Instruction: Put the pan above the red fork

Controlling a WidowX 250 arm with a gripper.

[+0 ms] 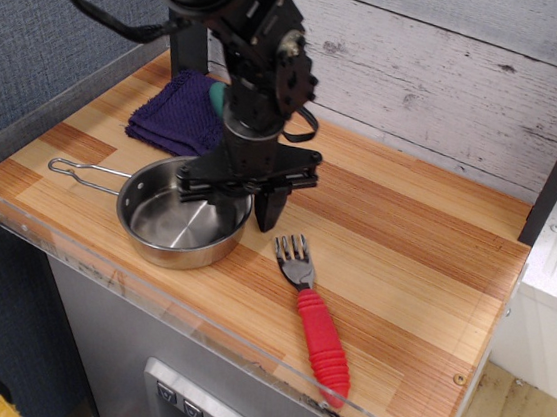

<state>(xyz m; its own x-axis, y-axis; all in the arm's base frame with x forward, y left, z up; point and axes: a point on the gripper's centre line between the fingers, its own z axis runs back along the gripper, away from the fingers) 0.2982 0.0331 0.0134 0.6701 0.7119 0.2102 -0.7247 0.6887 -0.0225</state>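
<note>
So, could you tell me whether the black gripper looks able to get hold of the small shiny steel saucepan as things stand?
Probably yes. The black gripper is open and straddles the near-right rim of the small shiny steel saucepan, one finger inside the bowl and one outside. Nothing lies between them; the red-handled fork sits apart to the right.

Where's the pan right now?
The pan sits front-left on the table, left of the red fork, with the gripper straddling its right rim.

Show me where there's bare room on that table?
The right half, between the fork and the back wall, is bare wood. The left is crowded: pan, claw straddling its rim, purple cloth behind.
</note>
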